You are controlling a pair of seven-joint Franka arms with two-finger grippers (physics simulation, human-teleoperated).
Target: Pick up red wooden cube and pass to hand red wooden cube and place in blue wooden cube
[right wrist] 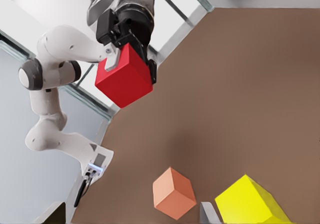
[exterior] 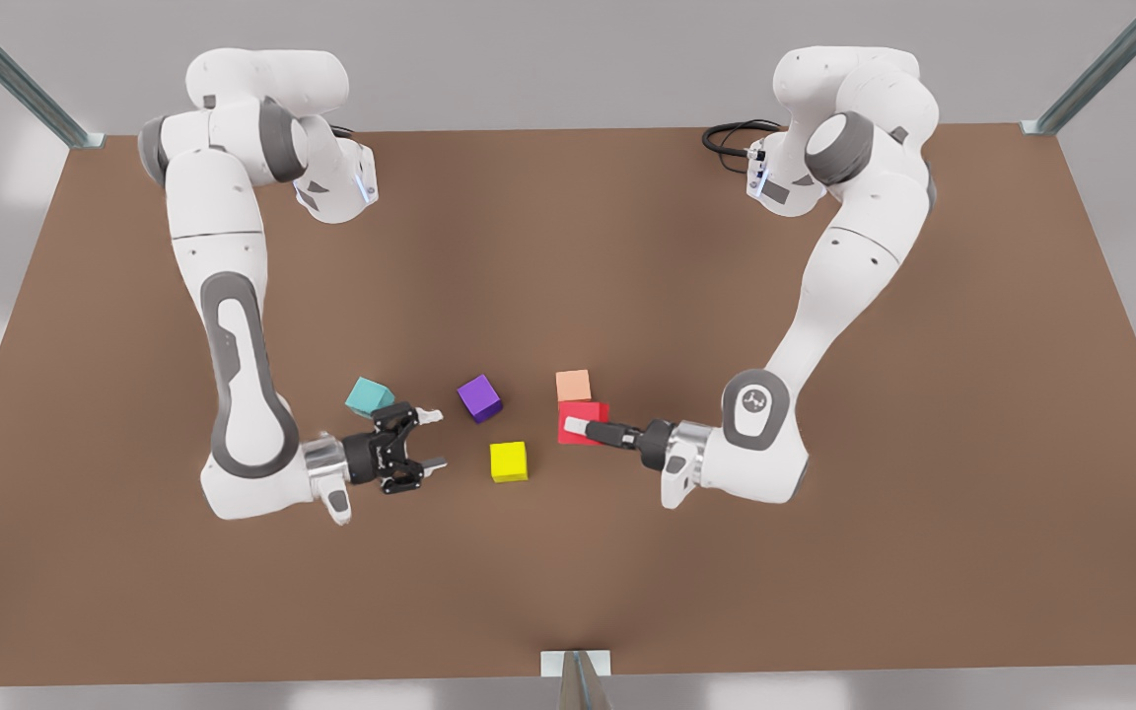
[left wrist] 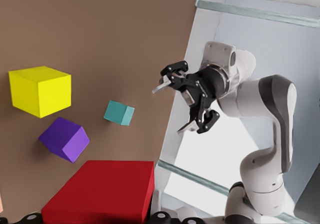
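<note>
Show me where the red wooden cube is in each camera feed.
Front view: red wooden cube clamped in the left gripper, beside the salmon cube.
Left wrist view: red wooden cube closest to the camera, purple cube beyond.
Right wrist view: red wooden cube far off, in the left gripper.
Shared landmark: yellow cube; the open right gripper waits near it.

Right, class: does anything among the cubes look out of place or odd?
Nothing damaged. The red wooden cube sits clamped in the left end effector, off the table; the purple cube lies turned askew to the others. The right end effector waits open.
</note>
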